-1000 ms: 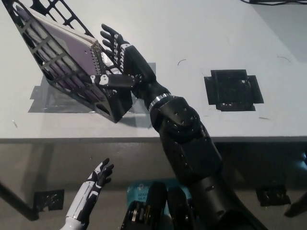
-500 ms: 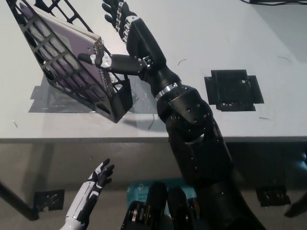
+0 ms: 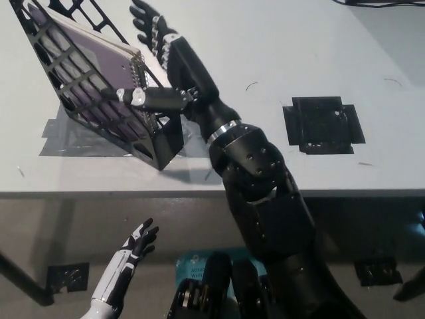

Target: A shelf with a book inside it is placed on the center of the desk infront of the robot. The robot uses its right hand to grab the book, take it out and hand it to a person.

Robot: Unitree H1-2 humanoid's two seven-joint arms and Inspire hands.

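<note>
White desk (image 3: 319,46), black shelf (image 3: 99,123) cut off top-left, book (image 3: 86,60) half hidden, right hand (image 3: 159,66) spread wide beside it, left hand (image 3: 136,249) open low.

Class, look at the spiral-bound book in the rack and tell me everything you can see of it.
The book is a spiral-bound notebook with a pale purple cover and a metal wire spine along its right edge. It sits tilted inside the black lattice shelf, only partly seen through the openings. The black right hand is open at its spine edge, one finger reaching across in front of it; contact is unclear.
</note>
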